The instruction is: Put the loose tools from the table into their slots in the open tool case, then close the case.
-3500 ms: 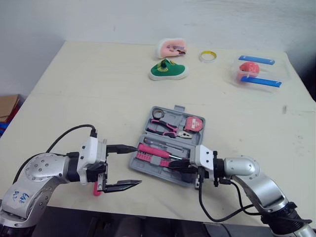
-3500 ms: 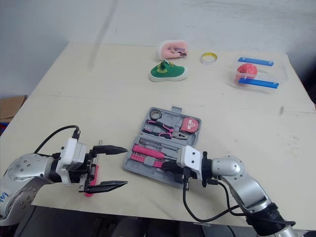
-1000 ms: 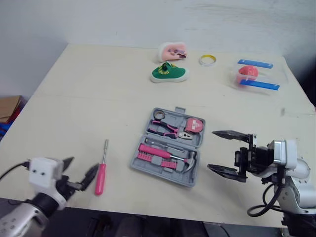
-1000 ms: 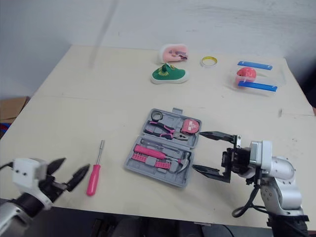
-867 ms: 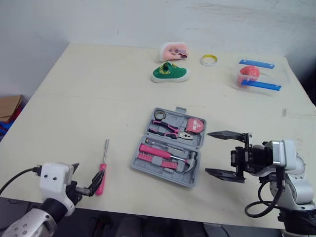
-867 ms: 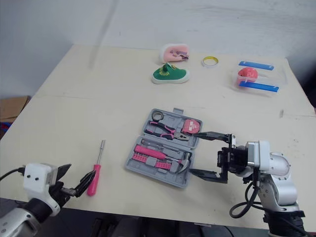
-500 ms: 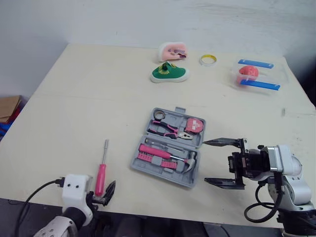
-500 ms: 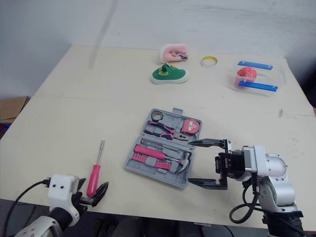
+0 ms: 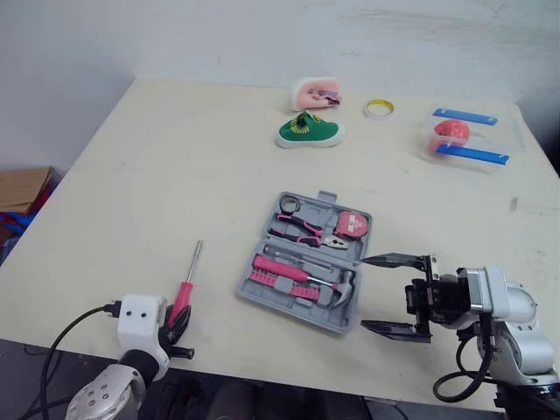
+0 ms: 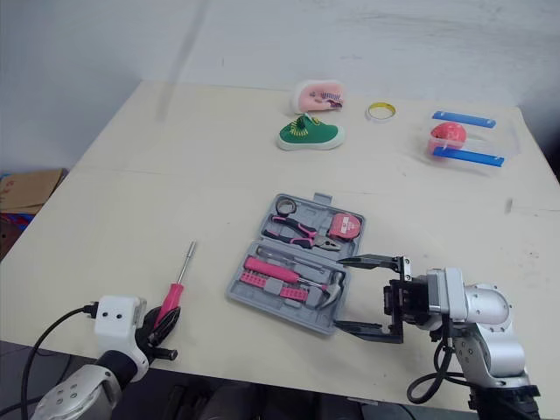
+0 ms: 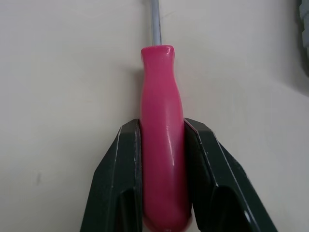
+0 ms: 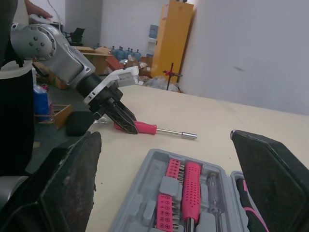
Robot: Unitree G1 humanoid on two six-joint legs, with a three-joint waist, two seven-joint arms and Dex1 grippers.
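**A:** Where is the screwdriver [image 9: 186,284] right now?

**B:** It's on the worktop [image 9: 157,175], at about eight o'clock from the tool case [image 10: 276,313] and well apart from it. Its shaft points roughly to twelve. My left gripper [image 11: 162,124] is clamped on the butt end of the pink handle.

**A:** What worries you?

**B:** The hold sits far back on a smooth, rounded handle. When I lift, I expect the long shaft could droop or twist between the fingers. The tip would then arrive crooked and catch the case's edge instead of seating. I also can't make out which slot is free.

**A:** And the other arm?

**B:** My right gripper [image 9: 364,292] is spread wide and empty at the case's four o'clock, with one finger close to the hammer [image 9: 343,284]. A careless move there could shove the case and shift my target.
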